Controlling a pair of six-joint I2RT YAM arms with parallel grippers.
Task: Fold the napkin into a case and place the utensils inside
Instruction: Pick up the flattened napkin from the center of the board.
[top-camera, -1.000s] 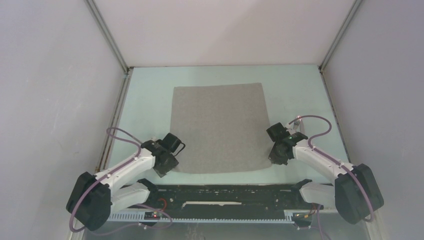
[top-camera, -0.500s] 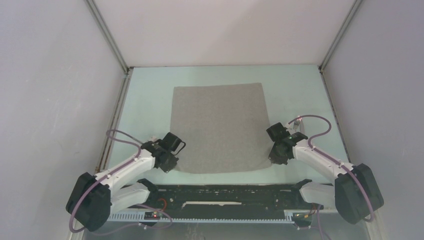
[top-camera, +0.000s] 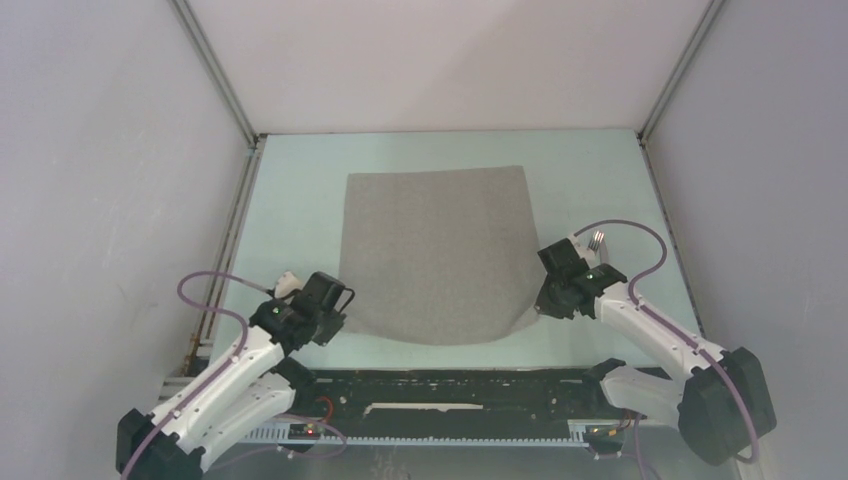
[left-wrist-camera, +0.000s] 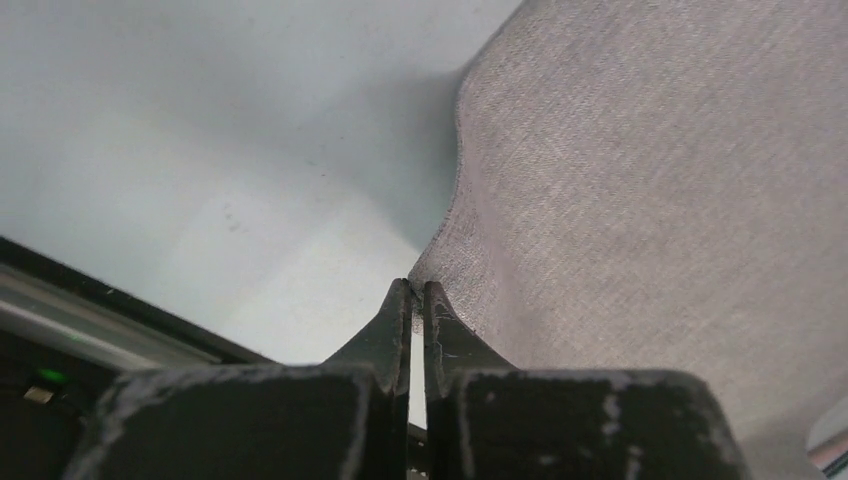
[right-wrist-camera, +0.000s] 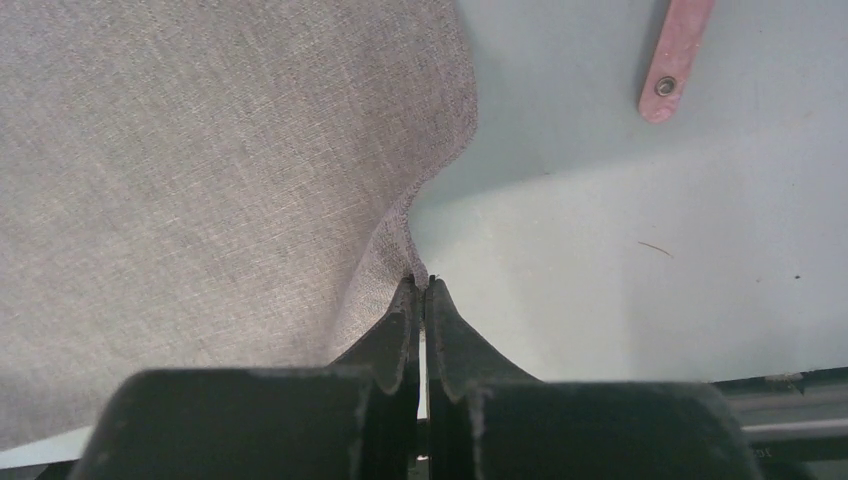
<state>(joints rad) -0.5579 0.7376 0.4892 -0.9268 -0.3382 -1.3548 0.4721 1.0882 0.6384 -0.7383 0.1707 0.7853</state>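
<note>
The taupe-grey napkin (top-camera: 435, 250) lies spread on the pale table, its two near corners lifted. My left gripper (top-camera: 335, 318) is shut on the near-left corner of the napkin (left-wrist-camera: 600, 180), the cloth pinched at the tips. On the other side my right gripper (top-camera: 545, 300) is shut on the near-right corner of the napkin (right-wrist-camera: 200, 170). Silver fork tines (top-camera: 596, 239) of the utensils peek out behind the right wrist. A pale pink handle (right-wrist-camera: 677, 55) lies on the table to the right of the cloth. No folded case is in view.
Grey walls enclose the table on the left, back and right. A black rail (top-camera: 450, 385) runs along the near edge between the arm bases. Purple cables loop from both arms.
The left gripper shut on the near-left corner and lifted it, its arm drawing back toward the near edge. The right gripper rose slightly with its corner. The napkin's near edge now curves outward.
</note>
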